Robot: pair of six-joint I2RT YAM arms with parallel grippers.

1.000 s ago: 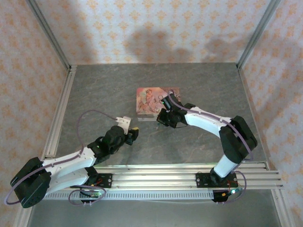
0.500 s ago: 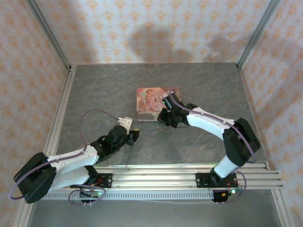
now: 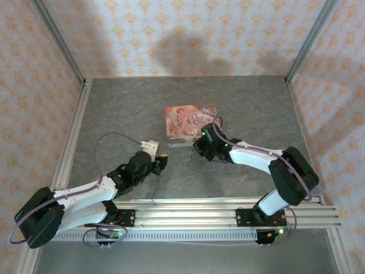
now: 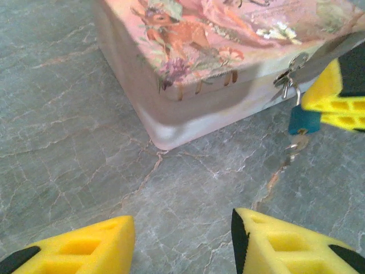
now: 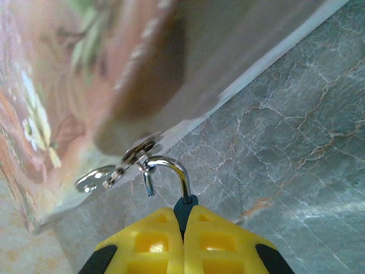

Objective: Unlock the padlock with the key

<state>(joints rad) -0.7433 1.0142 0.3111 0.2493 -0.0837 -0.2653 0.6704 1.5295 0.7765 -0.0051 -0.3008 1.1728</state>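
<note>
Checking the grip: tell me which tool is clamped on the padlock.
The right tool, shut on the blue padlock by the pink box; the left tool stands open and empty.

The pink box (image 3: 188,123) has curly writing on its lid, but it is too small to read.

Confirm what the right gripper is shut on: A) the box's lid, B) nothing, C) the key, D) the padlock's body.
D: in the right wrist view the right gripper pinches the blue padlock, whose silver shackle arches out toward the box.
</note>
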